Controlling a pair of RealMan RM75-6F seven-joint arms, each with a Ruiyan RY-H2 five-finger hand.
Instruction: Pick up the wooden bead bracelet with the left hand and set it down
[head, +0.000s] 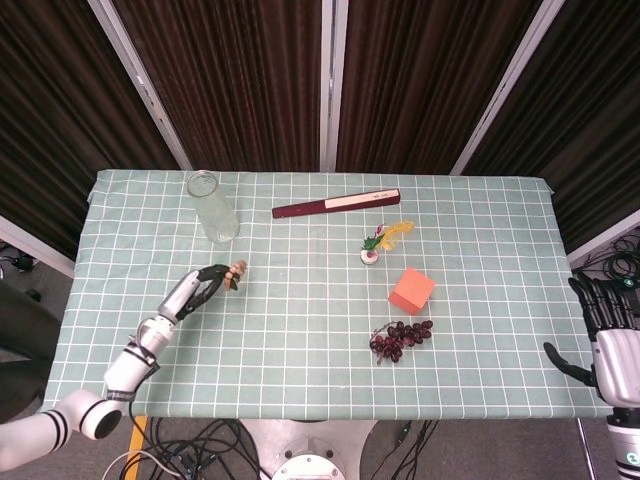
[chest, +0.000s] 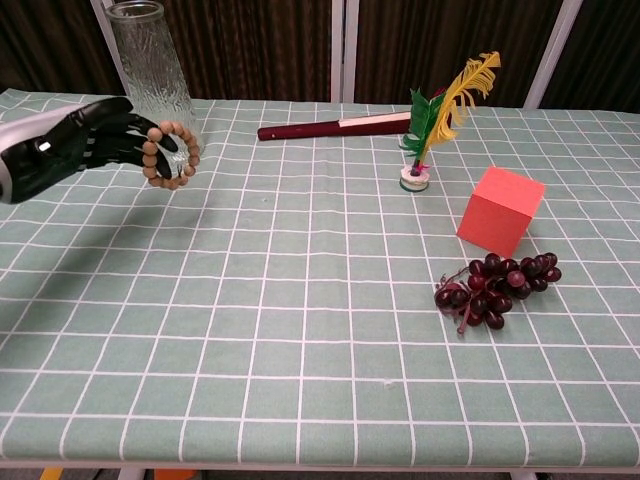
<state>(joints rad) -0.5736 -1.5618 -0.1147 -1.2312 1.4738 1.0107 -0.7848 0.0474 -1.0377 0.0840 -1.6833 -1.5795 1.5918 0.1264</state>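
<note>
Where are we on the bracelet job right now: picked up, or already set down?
Pickup looks done: the left hand holds the wooden bead bracelet, which hangs from its fingertips above the checked tablecloth, just in front of the glass vase. In hand: carrying it. Left: lower it onto the cloth and let go. The right hand sits idle off the table's right edge.

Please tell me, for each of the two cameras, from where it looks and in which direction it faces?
Head view: high above the near table edge, looking steeply down; shows the left hand holding the bracelet, and the right hand beside the table.
Chest view: low at the near edge, looking across toward the curtains; shows only the left hand.
Shared: bracelet, glass vase, red cube, grapes.
</note>
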